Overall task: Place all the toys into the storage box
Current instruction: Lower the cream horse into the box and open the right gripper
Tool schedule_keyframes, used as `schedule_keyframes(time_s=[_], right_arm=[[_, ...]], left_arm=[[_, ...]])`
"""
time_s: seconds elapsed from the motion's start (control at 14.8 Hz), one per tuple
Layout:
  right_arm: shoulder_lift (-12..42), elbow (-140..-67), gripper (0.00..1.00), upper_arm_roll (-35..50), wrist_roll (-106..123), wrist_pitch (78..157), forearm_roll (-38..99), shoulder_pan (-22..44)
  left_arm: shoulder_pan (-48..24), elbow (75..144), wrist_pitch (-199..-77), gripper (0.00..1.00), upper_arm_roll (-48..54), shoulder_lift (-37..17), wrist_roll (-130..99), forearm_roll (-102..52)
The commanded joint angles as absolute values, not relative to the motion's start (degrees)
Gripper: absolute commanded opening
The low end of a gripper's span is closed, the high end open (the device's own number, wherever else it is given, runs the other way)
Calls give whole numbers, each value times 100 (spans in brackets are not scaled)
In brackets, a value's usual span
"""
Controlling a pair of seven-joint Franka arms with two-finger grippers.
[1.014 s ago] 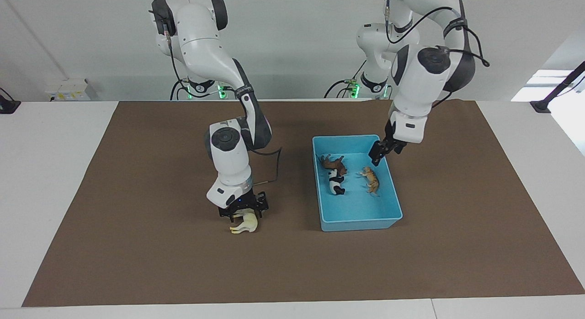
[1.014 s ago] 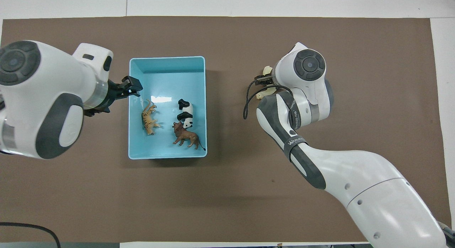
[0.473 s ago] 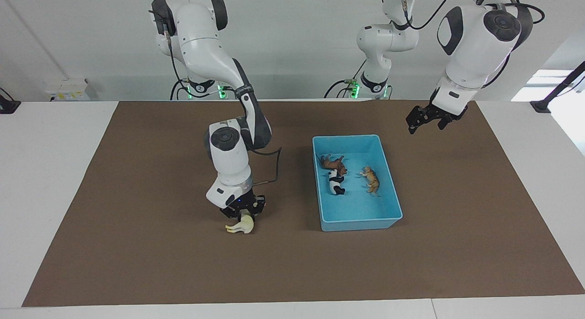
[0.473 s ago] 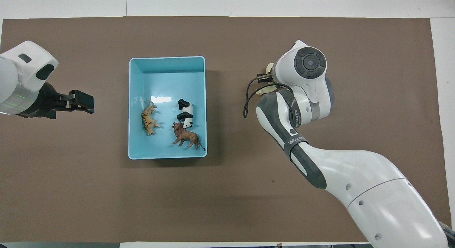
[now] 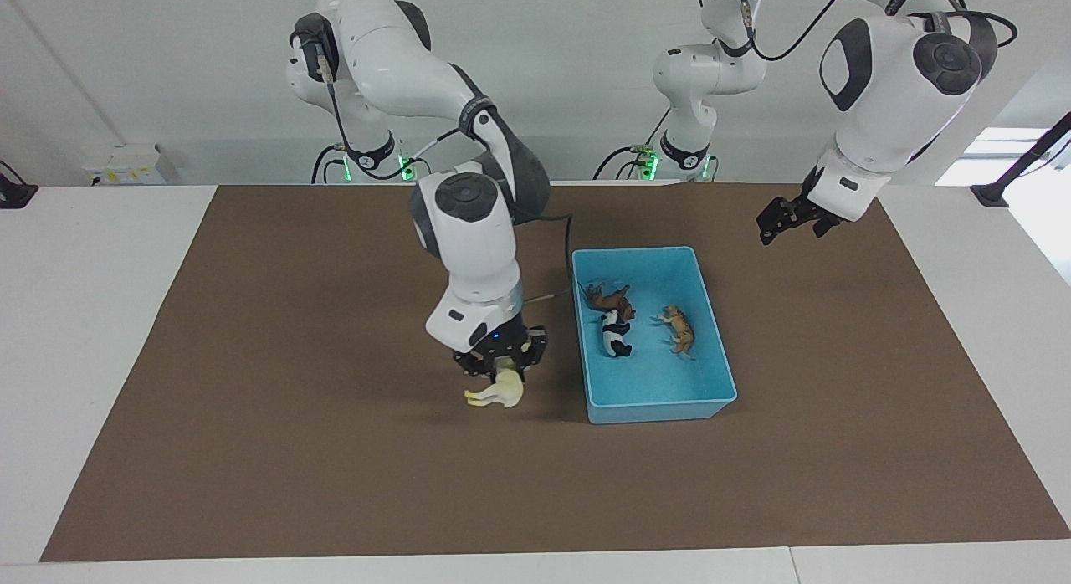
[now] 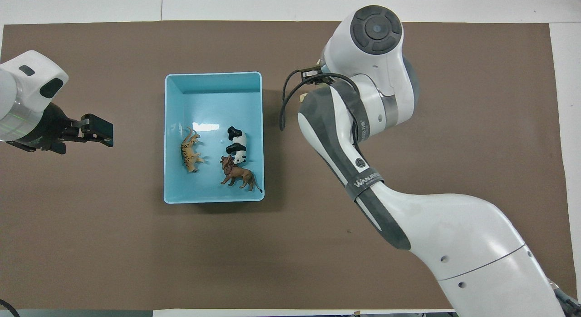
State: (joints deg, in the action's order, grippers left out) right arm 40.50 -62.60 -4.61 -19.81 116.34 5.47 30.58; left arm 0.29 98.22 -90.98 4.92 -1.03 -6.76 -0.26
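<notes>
Under the right hand [image 5: 499, 371], gripped between its fingers and lifted off the brown worktop [image 5: 293, 450], hangs the cream-white plastic horse figurine [image 5: 496, 391], long axis level and running across the table's width. From this hand the light blue rectangular plastic storage box [image 5: 712, 337] lies just beside it, toward the left arm's end of the worktop, its near wall close to the horse. The move I expect is a short sideways carry over that low wall, with enough height to clear it. Inside the box, open floor shows beside the orange striped tiger [image 5: 679, 329], black-and-white panda [image 5: 617, 334] and brown lion [image 5: 608, 298]. Over bare worktop outside the box, the left hand [image 5: 789, 220] waits; its fingers are parted.
</notes>
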Motion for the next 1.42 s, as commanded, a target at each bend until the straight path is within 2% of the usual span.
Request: schedule_keyframes(time_s=[0.0,0.14,0.41,0.54,0.74,0.81,0.88,1.08,1.35], right_arm=[[4754,-5283,0,-141,-2408,11619,615,3216],[4939,-4984,0,-71,-2592,11829,624,3470],[4913,-5036,0,0,-3345,11822,572,4033],[4904,-5429,0,-140,-4224,11952,449,4525],[4773,-5905,0,-141,-4351,12172,378,4527],[4764,-5915,44,-141,-4359,12216,413,4509],[4764,-5906,97,-149,-4429,12199,430,4509],[4737,-5862,100,-176,-4859,12007,404,4465],[4352,-5871,100,-246,-4887,11655,430,4062]], left_arm=[[150,9932,-9026,100,527,70,-228,-105],[71,9932,-9035,100,527,62,-229,-105],[-219,9861,-9053,100,325,18,-202,-132],[-229,9861,-9044,100,325,18,-202,-141],[-229,9826,-9044,100,325,9,-202,-141],[-229,9826,-9053,100,316,9,-193,-141],[-229,9826,-9053,100,308,9,-193,-141],[-229,9817,-9053,100,308,0,-193,-149],[-272,9712,-9044,100,220,-18,-176,-176]])
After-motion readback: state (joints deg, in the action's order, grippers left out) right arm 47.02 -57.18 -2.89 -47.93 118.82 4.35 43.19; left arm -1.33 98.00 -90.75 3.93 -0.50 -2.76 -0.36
